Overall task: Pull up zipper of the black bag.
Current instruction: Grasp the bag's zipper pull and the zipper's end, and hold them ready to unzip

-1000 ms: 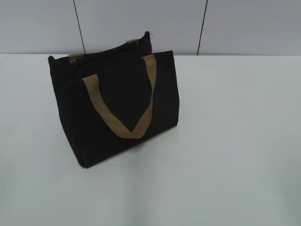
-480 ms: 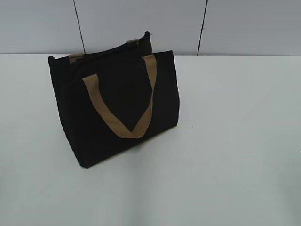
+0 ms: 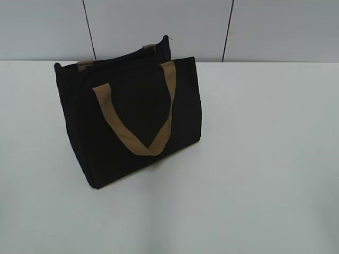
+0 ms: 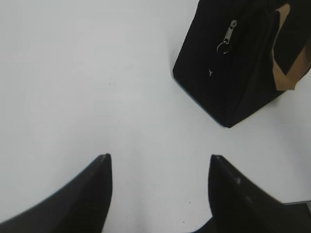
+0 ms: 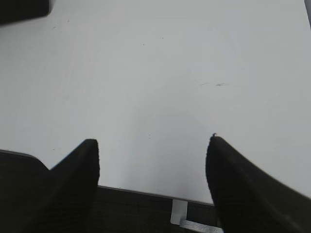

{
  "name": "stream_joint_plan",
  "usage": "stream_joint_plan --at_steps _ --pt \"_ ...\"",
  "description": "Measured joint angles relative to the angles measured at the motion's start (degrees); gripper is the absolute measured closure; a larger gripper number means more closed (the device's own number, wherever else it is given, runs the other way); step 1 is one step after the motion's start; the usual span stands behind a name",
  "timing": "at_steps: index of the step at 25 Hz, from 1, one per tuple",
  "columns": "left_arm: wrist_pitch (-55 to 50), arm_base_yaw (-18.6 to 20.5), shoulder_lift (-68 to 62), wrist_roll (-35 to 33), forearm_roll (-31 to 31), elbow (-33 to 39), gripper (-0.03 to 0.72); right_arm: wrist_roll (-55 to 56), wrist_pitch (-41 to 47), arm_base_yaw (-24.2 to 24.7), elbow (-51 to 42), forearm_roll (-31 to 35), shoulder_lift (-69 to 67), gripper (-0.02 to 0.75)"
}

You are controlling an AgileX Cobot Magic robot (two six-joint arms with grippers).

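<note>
The black bag [image 3: 132, 116] stands upright on the white table, left of centre, with a tan strap handle [image 3: 135, 119] hanging down its front. Its top looks parted between the two panels. In the left wrist view the bag [image 4: 233, 68] is at the upper right, and the silvery zipper pull tab [image 4: 229, 35] with a ring hangs on its end face. My left gripper [image 4: 159, 162] is open and empty over bare table, well short of the bag. My right gripper [image 5: 151, 145] is open and empty near the table's front edge. Neither gripper shows in the exterior view.
The white table [image 3: 254, 159] spreads around the bag. A grey panelled wall [image 3: 159, 26] stands behind it. The table's front edge [image 5: 146, 191] runs under my right gripper, with a dark corner of the bag [image 5: 24, 9] at that view's top left.
</note>
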State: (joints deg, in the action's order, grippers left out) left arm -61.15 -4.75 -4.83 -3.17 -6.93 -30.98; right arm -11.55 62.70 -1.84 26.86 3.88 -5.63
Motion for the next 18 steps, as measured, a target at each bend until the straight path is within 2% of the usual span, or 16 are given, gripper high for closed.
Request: stream_joint_plan --at_steps 18 --pt "0.0 0.0 -3.2 0.0 1.5 0.0 0.22 0.0 0.0 0.0 0.0 0.0 -1.9 0.216"
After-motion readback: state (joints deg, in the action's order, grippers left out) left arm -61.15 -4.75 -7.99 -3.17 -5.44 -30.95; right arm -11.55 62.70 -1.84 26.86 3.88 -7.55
